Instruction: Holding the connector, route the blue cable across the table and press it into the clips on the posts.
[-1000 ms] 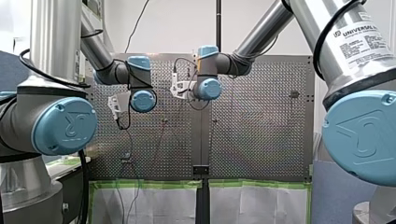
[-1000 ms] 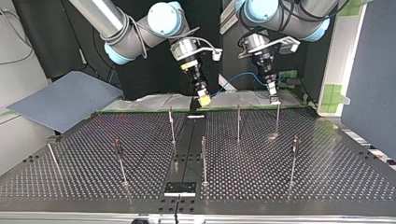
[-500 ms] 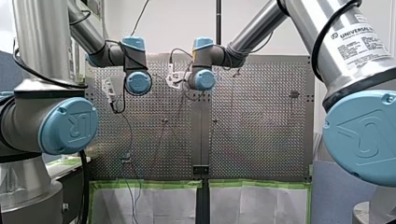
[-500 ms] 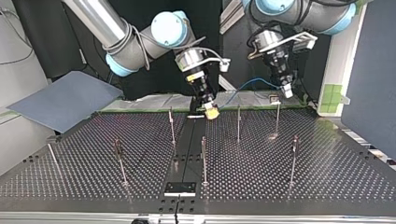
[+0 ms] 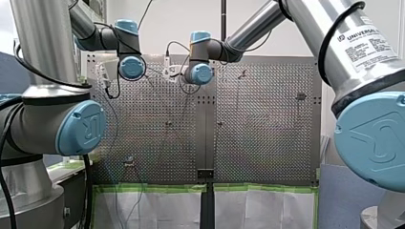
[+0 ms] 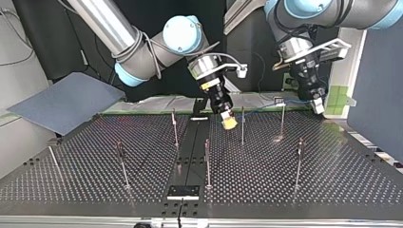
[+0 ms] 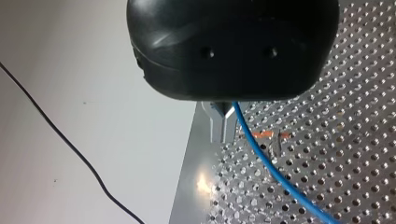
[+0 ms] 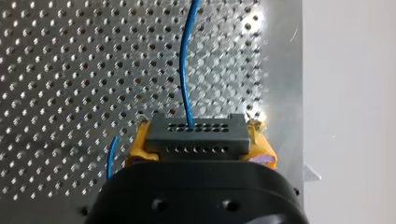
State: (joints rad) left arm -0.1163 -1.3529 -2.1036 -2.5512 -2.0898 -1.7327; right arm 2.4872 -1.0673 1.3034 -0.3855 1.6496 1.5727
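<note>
While our right gripper (image 8: 198, 145) squeezes its yellow pads (image 8: 262, 151) shut on the dark connector (image 8: 194, 133), the blue cable (image 8: 186, 70) runs straight out ahead of it over the table (image 8: 56, 70) full of holes. Our left gripper (image 7: 223, 126) has its metal fingers (image 7: 217, 127) closed tight, and the blue cable comes out from between their tips and trails away beneath. In the top view, two thin posts (image 6: 242, 126) stand between the two grippers.

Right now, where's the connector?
Clamped between my right gripper's yellow pads, the connector hangs above the perforated table near the middle of the top view, just left of a thin post, with the blue cable leaving it ahead.
</note>
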